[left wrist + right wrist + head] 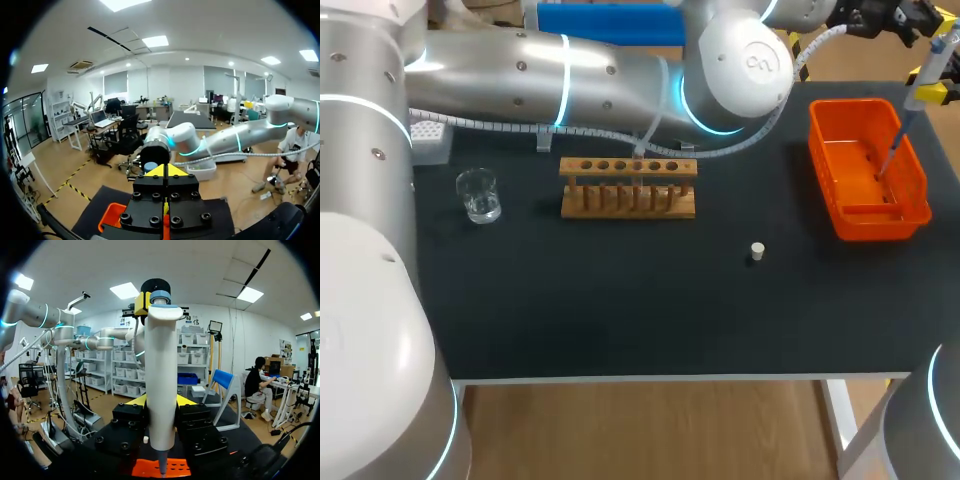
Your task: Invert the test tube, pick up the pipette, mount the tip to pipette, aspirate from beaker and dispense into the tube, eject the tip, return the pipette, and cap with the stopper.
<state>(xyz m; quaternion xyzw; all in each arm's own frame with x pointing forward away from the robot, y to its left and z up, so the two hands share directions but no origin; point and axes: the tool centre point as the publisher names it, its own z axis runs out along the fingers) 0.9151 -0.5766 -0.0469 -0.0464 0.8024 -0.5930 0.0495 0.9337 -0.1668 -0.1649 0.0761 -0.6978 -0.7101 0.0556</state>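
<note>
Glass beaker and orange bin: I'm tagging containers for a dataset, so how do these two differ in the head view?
The clear round glass beaker is small; the orange rectangular plastic bin is far larger and opaque. The beaker stands at the black table's left side, the bin at its right. The white pipette points down over the bin, not the beaker. Both sit upright and open-topped.

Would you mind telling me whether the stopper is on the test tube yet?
Off. The white stopper sits alone on the black table, well apart from the wooden rack.
</note>
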